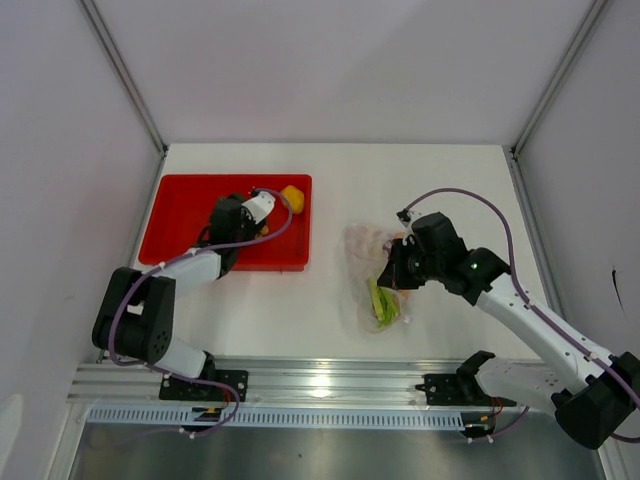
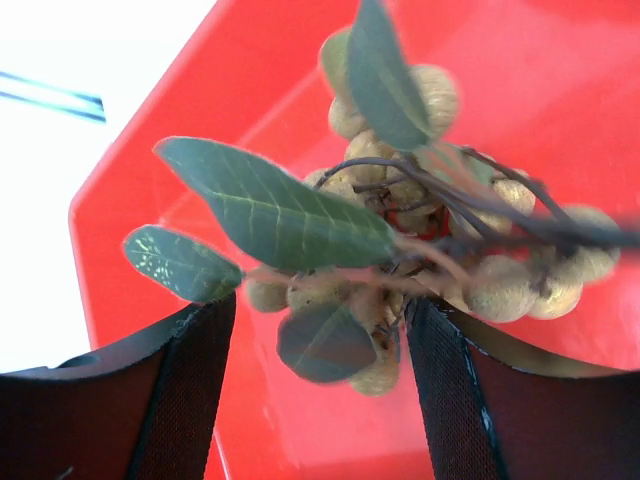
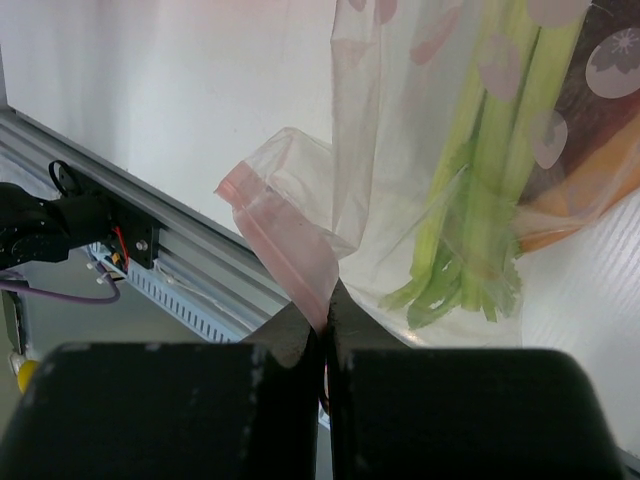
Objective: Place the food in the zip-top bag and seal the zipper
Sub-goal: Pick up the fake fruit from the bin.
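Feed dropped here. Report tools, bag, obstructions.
Left tool astride berry bunch over red tray, grip unconfirmed. Right tool shut on zipper at bag mouth. Stalks inside bag. No obstruction seen.

Open lane on the table between the red tray near the left edge and the zip-top bag. Back edge is free too. The berry bunch fills the left gripper's gap, and walls box in both sides.

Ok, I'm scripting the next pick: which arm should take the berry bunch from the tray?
Left. The left end effector straddles the berry bunch at the red tray; the right end effector is pinched shut on the bag's zipper, so it's busy.
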